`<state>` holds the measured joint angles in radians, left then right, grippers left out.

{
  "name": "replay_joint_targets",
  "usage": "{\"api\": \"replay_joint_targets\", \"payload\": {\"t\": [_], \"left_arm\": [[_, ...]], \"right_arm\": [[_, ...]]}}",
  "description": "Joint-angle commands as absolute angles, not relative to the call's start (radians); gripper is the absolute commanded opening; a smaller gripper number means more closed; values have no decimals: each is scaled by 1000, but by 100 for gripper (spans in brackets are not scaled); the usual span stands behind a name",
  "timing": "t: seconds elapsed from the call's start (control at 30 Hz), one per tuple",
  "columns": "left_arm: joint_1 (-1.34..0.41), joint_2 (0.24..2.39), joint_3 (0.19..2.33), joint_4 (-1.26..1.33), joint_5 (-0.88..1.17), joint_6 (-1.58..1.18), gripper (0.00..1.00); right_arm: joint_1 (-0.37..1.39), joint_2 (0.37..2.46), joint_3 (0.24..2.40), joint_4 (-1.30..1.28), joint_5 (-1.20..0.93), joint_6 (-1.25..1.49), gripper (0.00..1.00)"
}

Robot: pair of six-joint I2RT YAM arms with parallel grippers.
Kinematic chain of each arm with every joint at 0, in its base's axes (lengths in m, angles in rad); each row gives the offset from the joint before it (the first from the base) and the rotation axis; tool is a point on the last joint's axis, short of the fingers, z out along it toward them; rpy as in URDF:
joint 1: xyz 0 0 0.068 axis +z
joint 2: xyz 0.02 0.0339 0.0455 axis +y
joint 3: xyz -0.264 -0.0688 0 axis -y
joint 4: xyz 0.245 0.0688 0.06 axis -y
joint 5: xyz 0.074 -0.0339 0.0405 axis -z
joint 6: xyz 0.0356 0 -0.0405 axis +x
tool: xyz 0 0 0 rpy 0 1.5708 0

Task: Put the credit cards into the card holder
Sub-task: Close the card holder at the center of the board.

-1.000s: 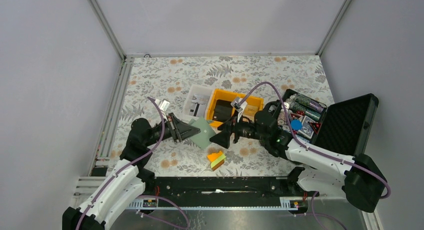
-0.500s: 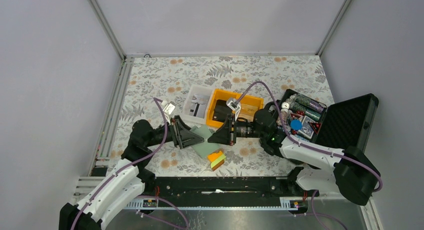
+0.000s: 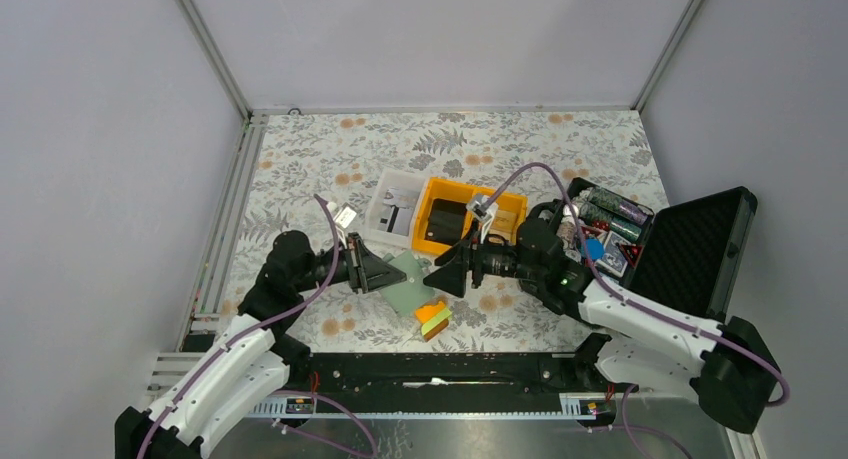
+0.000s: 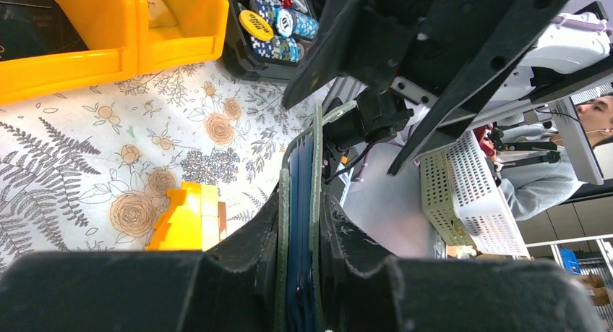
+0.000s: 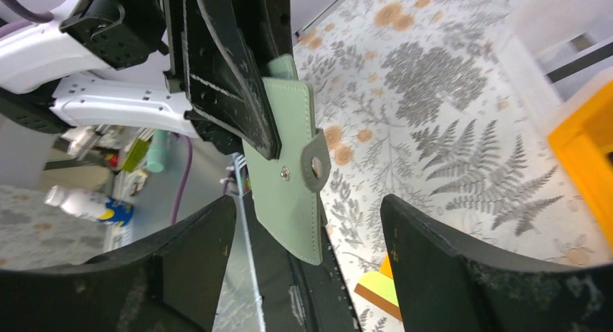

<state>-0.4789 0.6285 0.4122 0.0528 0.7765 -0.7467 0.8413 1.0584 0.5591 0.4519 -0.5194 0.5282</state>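
**Top view.** Found left claw (image 3: 378, 269) closed on the card holder (image 3: 410, 284), just toward 6 o'clock from the centre of the floral bench (image 3: 320, 154). Found right claw (image 3: 443, 272) at 3 o'clock of the holder, aimed toward 9 o'clock, its tip just beside the holder's edge. Cannot tell from above whether touching or apart.

**Left wrist view.** Saw the holder edge-on and upright, pinched between the two black fingers (image 4: 238, 260). Noted two grey-green leaves with a blue layer between them, spreading slightly at the far end.

**Right wrist view.** Logged right claw gaping wide, gripping nothing. Saw the holder's grey-green outer face straight ahead at 12 o'clock, with its snap tab (image 5: 316, 166) and a metal stud beside the tab. Noted left claw's fingers clamped over the holder's 11 o'clock part.

**Surroundings, top view.**
- Yellow bin (image 3: 470, 187) at 1 o'clock of the holder, with a black card (image 3: 447, 220) lying in its 9 o'clock compartment.
- Clear bin (image 3: 378, 201) against the yellow bin's 9 o'clock side, holding a white card (image 3: 397, 217) with a dark stripe; finer detail too small to read.
- Orange-yellow-green wedge block (image 3: 433, 320) at 5 o'clock of the holder, near but apart.
- Open black case (image 3: 700, 249) at the bench's 3 o'clock edge, with poker chips (image 3: 600, 241) in its 9 o'clock half.
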Motion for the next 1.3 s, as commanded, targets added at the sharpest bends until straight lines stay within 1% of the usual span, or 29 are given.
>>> {"api": "replay_joint_targets", "payload": {"t": [0.0,0.07,0.17,0.23,0.3,0.43,0.57,0.67,0.8,0.97,1.07,1.13,1.17,1.2,1.27], "left_arm": [[-482,637,471,32,779,-710,0],[-482,651,474,37,797,-714,0],[-482,663,478,38,807,-714,0],[-481,665,477,39,810,-714,0],[-482,663,476,40,809,-715,0],[-482,659,474,41,811,-718,0],[-482,660,472,43,813,-721,0],[-482,662,470,47,815,-723,0],[-482,666,468,55,819,-728,0],[-482,665,465,55,821,-731,0],[-483,667,463,61,823,-733,0],[-483,671,465,61,825,-733,0],[-483,672,465,60,823,-733,0],[-483,673,467,53,817,-731,0],[-483,670,482,6,775,-714,0]], "right_arm": [[837,975,641,302,-420,414,75],[838,974,655,284,-422,410,69],[838,986,660,299,-437,412,57],[838,998,660,313,-443,415,53],[838,1009,663,315,-441,414,50],[838,1021,659,316,-426,407,51],[838,1028,663,321,-434,408,48],[838,1030,664,329,-439,408,43],[838,1053,674,337,-454,408,30],[838,1064,672,358,-474,416,27],[838,1060,667,370,-476,420,22],[838,1060,667,375,-476,419,15],[838,1061,666,374,-478,416,9],[838,1060,665,374,-482,414,2],[838,1062,666,371,-508,397,0]]}}
